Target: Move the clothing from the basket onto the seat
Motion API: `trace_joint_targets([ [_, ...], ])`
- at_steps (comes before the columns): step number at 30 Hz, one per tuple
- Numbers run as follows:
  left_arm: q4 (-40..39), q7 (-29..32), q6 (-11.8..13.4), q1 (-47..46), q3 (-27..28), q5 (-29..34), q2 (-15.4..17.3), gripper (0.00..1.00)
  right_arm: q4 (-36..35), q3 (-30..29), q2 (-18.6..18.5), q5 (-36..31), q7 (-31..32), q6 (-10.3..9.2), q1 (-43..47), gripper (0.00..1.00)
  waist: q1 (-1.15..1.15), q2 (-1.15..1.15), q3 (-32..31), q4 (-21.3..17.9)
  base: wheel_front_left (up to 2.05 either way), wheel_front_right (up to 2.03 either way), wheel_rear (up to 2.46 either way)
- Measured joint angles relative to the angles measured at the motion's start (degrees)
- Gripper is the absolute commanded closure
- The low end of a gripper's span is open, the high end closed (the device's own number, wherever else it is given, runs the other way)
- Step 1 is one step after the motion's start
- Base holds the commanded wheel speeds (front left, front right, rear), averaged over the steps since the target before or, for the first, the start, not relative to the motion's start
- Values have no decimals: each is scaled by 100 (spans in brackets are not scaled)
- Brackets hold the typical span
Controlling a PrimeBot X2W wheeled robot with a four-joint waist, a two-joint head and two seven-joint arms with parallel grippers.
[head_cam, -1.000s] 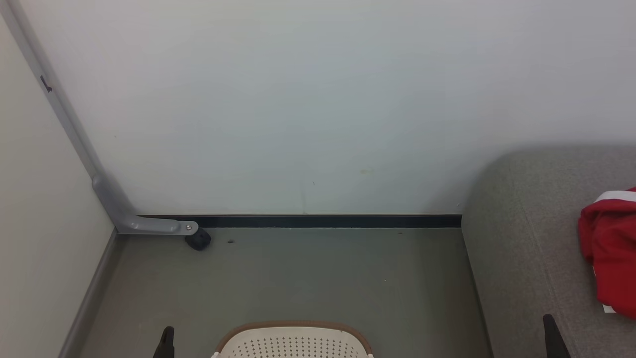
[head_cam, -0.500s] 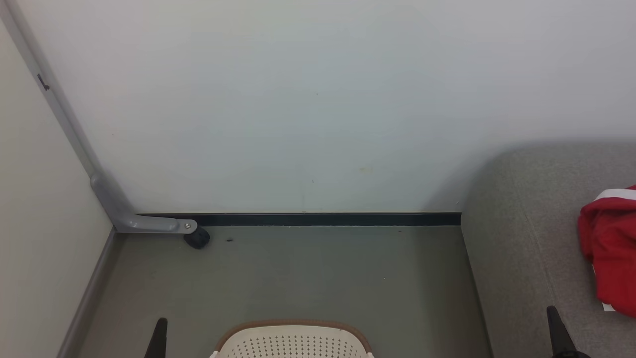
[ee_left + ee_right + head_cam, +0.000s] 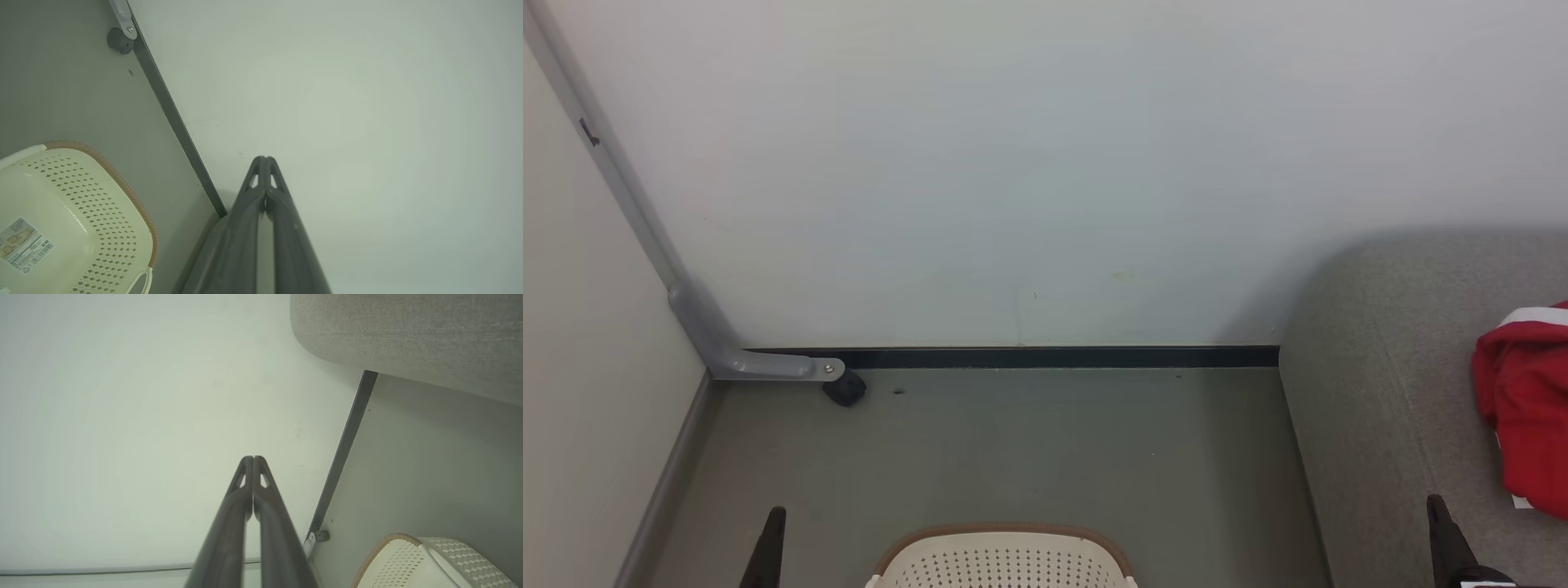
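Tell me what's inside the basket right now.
Inside the basket, the visible wall and floor hold just a paper sticker, nothing else. Its near part runs off the frame, so that part is unchecked.

White wall point(image 3: 1045, 163), grey floor point(image 3: 1013, 449), dark skirting point(image 3: 1054, 358), black knob point(image 3: 845, 389)

L gripper point(image 3: 264, 160) closed; basket point(image 3: 77, 220) empty.
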Motion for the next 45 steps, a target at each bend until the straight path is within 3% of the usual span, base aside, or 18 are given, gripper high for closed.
trace_joint_targets([
  [10, -13, 186, -52, -65, 186, -720, -25, 100, 46, -121, 26, 773, 188, 2, -109, 100, 0, 0, 21, -10, 0, 0, 0],
  [45, -25, 199, -94, -104, 192, -835, -42, 100, 51, -130, 32, 795, 204, 8, -109, 100, 0, 0, 22, -10, 0, 0, 0],
])
